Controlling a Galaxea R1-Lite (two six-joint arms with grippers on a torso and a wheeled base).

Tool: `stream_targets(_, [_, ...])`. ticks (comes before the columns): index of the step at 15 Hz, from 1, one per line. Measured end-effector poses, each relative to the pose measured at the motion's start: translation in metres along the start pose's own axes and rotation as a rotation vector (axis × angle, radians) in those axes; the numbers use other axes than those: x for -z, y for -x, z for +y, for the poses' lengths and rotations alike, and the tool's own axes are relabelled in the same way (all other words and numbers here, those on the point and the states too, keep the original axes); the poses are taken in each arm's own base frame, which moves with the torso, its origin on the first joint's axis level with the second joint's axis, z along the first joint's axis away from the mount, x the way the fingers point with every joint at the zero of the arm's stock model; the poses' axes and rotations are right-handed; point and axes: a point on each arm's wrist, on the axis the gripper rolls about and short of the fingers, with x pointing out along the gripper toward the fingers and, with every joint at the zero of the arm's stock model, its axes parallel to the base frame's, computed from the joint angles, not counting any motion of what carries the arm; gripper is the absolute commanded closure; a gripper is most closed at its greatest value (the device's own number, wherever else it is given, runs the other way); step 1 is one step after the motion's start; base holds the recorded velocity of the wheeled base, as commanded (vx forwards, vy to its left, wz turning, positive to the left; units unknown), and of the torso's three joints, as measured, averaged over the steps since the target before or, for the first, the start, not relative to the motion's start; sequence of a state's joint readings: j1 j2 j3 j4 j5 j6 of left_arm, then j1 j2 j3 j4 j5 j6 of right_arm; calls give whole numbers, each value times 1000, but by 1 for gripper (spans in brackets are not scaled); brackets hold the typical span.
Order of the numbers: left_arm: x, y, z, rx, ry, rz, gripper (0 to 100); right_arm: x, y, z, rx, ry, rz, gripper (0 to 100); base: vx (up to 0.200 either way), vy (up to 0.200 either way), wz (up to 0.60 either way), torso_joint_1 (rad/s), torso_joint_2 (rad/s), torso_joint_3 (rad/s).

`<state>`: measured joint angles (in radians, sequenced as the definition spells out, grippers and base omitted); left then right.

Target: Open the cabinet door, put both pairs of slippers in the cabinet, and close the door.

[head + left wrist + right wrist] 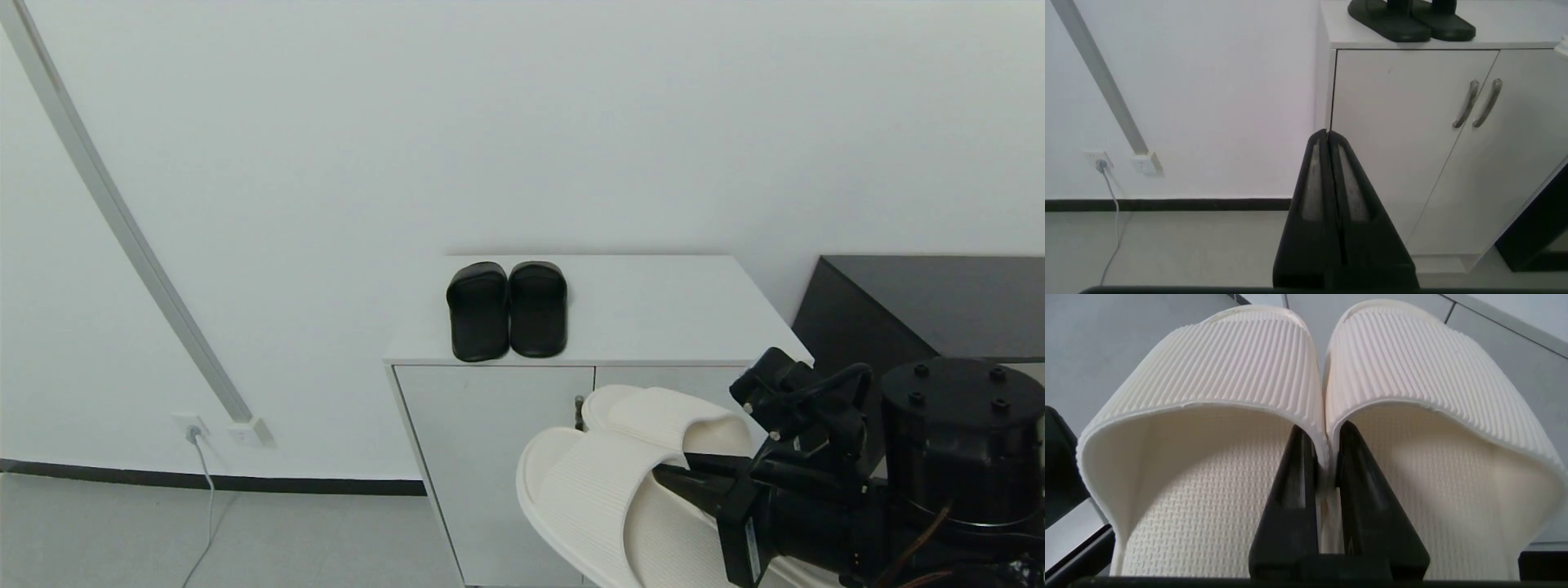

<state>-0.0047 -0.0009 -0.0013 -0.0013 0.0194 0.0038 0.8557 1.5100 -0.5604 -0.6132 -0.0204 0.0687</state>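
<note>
A pair of black slippers (506,310) sits side by side on top of the white cabinet (653,310), near its front left edge; they also show as black slippers (1410,18) above the shut doors. The two doors carry metal handles (1478,103) at the middle. My right gripper (1325,465) is shut on the white slippers (1315,392), pinching the inner walls of both together. In the head view the white slippers (620,474) hang in front of the cabinet doors. My left gripper (1328,175) is shut with nothing in it, low and left of the cabinet.
A dark table (922,302) stands right of the cabinet. A wall socket with a plugged cable (194,431) and a slanted wall duct (122,220) are at the left. Grey floor (204,531) lies open left of the cabinet.
</note>
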Motion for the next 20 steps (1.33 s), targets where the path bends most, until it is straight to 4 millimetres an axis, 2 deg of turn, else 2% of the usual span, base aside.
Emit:
stream_targets(10, [0, 0, 0, 1, 0, 0, 100, 4, 1, 0, -1, 1, 11, 100, 0, 0, 0, -196, 480, 275])
stream_targets(11, [0, 0, 0, 1, 0, 0, 0, 4, 1, 0, -1, 2, 11, 100, 0, 0, 0, -207, 535, 300])
stream_targets(20, [0, 0, 0, 1, 0, 0, 0, 4, 1, 0, -1, 5, 14, 100, 0, 0, 0, -176, 496, 320])
